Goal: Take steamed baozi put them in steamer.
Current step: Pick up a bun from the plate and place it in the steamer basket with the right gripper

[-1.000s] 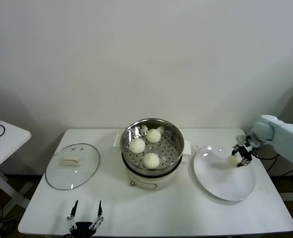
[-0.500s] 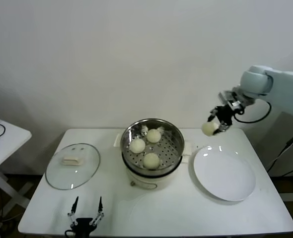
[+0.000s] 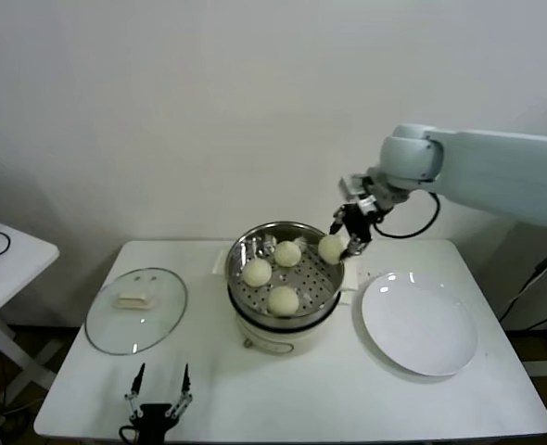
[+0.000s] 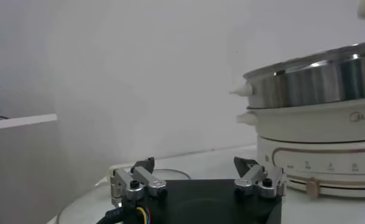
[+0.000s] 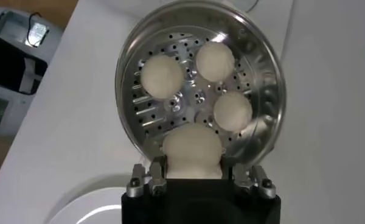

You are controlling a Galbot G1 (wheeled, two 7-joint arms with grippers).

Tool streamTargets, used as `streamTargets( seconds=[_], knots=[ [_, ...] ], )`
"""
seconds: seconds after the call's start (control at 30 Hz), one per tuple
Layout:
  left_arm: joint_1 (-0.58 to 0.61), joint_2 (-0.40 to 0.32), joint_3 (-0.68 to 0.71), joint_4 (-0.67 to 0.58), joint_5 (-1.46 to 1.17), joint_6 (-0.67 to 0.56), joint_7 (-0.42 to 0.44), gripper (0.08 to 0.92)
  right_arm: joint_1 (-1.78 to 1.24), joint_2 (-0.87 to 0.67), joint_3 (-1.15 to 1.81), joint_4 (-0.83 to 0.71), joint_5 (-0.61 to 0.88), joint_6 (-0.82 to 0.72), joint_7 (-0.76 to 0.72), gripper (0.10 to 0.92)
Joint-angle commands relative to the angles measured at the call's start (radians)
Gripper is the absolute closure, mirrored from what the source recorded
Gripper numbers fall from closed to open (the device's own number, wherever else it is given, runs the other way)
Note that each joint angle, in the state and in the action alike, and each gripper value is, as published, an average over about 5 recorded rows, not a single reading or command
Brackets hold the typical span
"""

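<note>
Right gripper [image 3: 348, 234], jaws clamped on a round cream-white bun [image 3: 331, 247], hangs over the shiny perforated steel steamer basket [image 3: 322, 278] (three buns inside); left gripper [image 3: 160, 399] parked, jaws apart.

A staged test space rather than a lived-in kitchen: a plain white table [image 3: 283, 389] stands against a bare white wall [image 3: 209, 111]. A cream electric pot [image 3: 278, 336], glass lid [image 3: 135, 311] and white plate [image 3: 422, 324] supply the only cooking gear, while a side desk [image 3: 0, 264] holds cables.

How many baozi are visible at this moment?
4: three baozi lie in the steamer; one baozi is held by the right gripper above its rim.
</note>
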Motion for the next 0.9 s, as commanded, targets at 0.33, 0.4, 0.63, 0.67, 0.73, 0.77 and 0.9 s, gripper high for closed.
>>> streamTargets(
  seconds=[0.33, 0.4, 0.63, 0.67, 0.73, 0.77, 0.9],
  knots=[
    [-0.004, 0.007, -0.005, 0.008, -0.004, -0.005, 0.000, 0.177, -0.269, 0.128, 0.093, -0.145, -0.164, -0.051, 0.074, 0.422],
    [-0.003, 0.008, -0.006, 0.008, -0.005, -0.006, -0.001, 0.177, -0.277, 0.132, 0.093, -0.151, -0.168, -0.051, 0.075, 0.417],
    [-0.003, 0.008, -0.009, 0.003, -0.009, -0.006, 0.000, 0.177, -0.309, 0.147, 0.112, -0.176, -0.175, -0.053, 0.078, 0.414],
    [-0.003, 0.008, -0.010, 0.002, -0.010, -0.006, 0.000, 0.177, -0.313, 0.150, 0.114, -0.179, -0.175, -0.053, 0.079, 0.414],
    [-0.002, 0.008, -0.011, 0.001, -0.012, -0.006, 0.000, 0.177, -0.318, 0.154, 0.118, -0.184, -0.174, -0.053, 0.080, 0.414],
    [-0.002, 0.008, -0.011, 0.000, -0.013, -0.006, 0.000, 0.177, -0.319, 0.155, 0.120, -0.185, -0.173, -0.053, 0.080, 0.414],
    [-0.001, 0.007, -0.012, -0.002, -0.014, -0.006, -0.001, 0.177, -0.315, 0.150, 0.133, -0.185, -0.160, -0.049, 0.071, 0.393]
  ],
)
